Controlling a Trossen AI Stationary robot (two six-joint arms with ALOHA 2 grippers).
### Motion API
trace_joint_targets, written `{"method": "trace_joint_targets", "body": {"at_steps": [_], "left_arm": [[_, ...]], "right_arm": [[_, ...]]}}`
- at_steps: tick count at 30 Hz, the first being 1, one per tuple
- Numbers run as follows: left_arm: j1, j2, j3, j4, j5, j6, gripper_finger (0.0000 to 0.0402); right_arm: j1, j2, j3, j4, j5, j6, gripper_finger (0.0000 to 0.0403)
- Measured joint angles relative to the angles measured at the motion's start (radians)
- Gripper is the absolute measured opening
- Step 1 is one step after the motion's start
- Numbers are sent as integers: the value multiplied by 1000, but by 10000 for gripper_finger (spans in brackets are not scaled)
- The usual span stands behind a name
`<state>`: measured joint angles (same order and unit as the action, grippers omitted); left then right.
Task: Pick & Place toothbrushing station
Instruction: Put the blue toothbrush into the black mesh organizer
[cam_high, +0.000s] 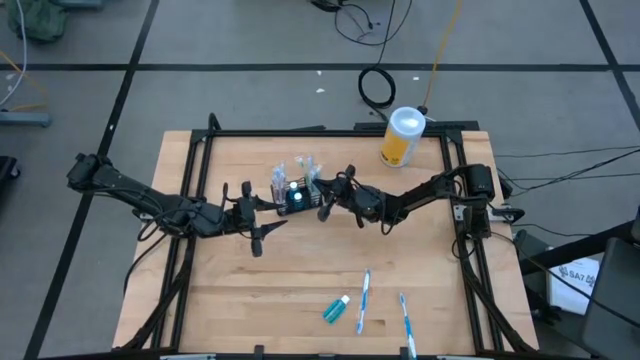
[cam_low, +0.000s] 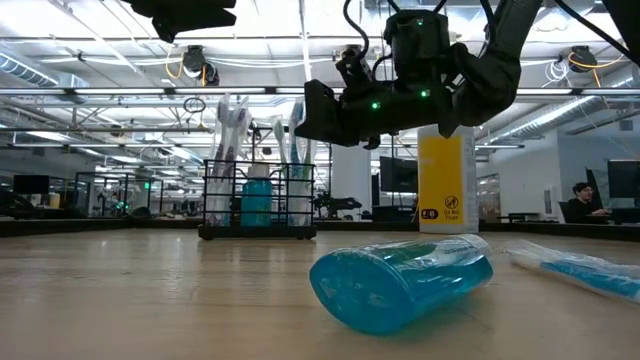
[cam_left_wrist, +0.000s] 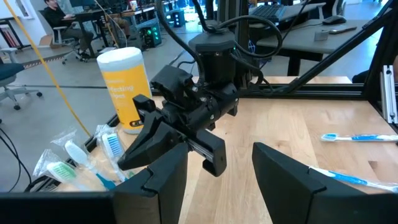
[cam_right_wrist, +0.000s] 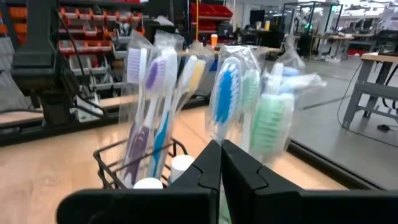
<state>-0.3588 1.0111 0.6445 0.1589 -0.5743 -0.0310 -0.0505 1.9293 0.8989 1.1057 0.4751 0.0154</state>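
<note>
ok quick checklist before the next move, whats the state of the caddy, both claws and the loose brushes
1. Caddy upright on the table, wrapped brushes standing in it: ok.
2. Right claw right beside the caddy, fingers together, holding a wrapped toothbrush: ok.
3. Left claw open and empty, apart from the caddy: ok.
4. Mouthwash bottle and two toothbrushes lying loose at the near edge, not in the caddy: not ok.
5. Yellow canister upright at the far edge, away from both arms: ok.

Two dark, slim jointed arms, the left arm (cam_high: 140, 195) and the right arm (cam_high: 430, 190), are seen with black cables looped along them, green lights lit on the right wrist at upper centre, and blocky matte-black fingers (cam_left_wrist: 280, 180).
</note>
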Motion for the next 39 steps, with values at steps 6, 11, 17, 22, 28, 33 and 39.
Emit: {"method": "trace_joint_targets", "body": {"at_steps": [6, 11, 17, 22, 28, 33, 39], "left_arm": [[0, 0, 0, 0, 0, -4, 189], [0, 0, 0, 0, 0, -4, 189], [0, 0, 0, 0, 0, -3, 189], [0, 0, 0, 0, 0, -3, 189], [0, 0, 0, 0, 0, -3, 189], [0, 0, 0, -1, 0, -3, 189], [0, 0, 0, -2, 0, -4, 189]], "right_arm": [[0, 0, 0, -2, -5, 0, 2], [0, 0, 0, -25, -6, 0, 2], [0, -1, 0, -82, -7, 8, 2], [0, -3, 0, -91, -12, 2, 29], [0, -3, 0, -89, -9, 23, 97], [7, -3, 0, -48, -8, 24, 138], [38, -25, -1, -18, -5, -43, 161]]}}
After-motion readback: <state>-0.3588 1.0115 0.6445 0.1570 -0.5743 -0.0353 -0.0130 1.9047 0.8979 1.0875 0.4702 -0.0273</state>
